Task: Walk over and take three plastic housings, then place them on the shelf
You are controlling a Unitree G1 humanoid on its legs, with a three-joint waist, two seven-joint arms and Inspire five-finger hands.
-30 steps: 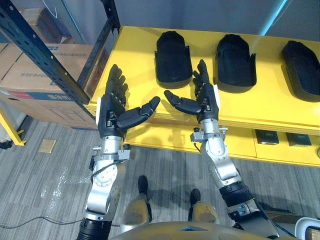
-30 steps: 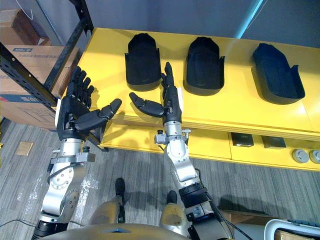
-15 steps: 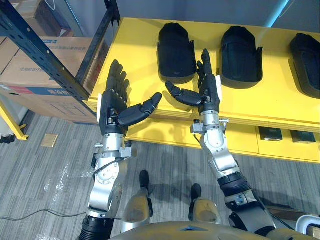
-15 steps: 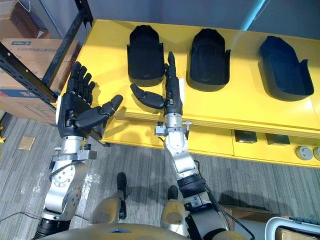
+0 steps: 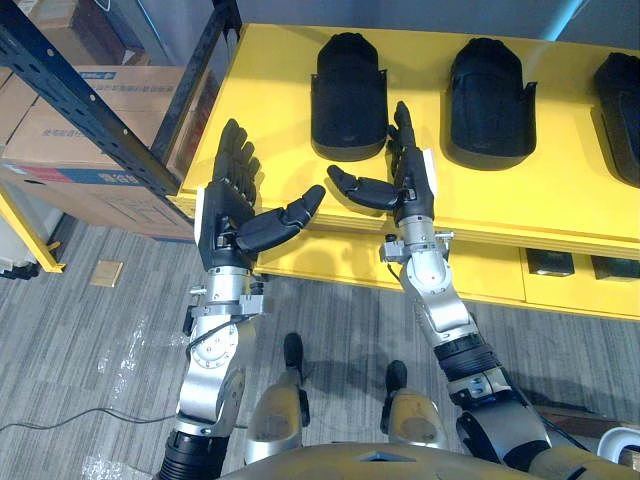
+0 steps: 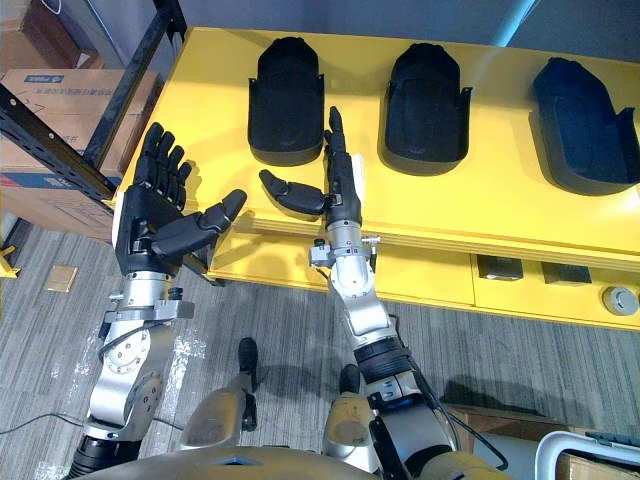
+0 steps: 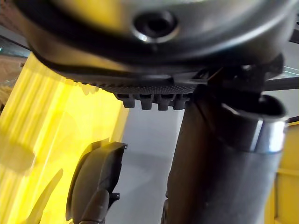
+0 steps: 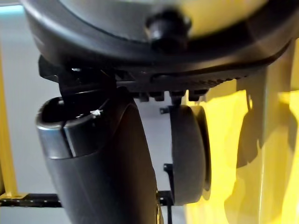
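Three black plastic housings lie in a row on the yellow shelf top [image 5: 270, 120]: the left housing [image 5: 347, 83], the middle housing [image 5: 487, 88] and the right housing [image 6: 584, 125], which the left eye view cuts off at its edge. My left hand [image 5: 232, 210] is raised before the shelf's left front corner, open, fingers straight, thumb pointing right, holding nothing. My right hand [image 5: 408, 180] stands open at the right side of the left housing, thumb pointing left, also empty. The left housing also shows past my left hand [image 7: 96, 179] and past my right hand [image 8: 187, 154] in the wrist views.
A dark metal rack frame [image 5: 90, 110] runs diagonally at the left, with cardboard boxes [image 5: 70, 150] behind it. Small dark parts [image 6: 497, 267] sit on a lower yellow level under the shelf front. Grey floor [image 5: 90, 350] lies below.
The camera has shifted, so the shelf and housings sit a little differently in the picture. Both hands keep the same open pose; the right hand is slightly closer to the left housing.
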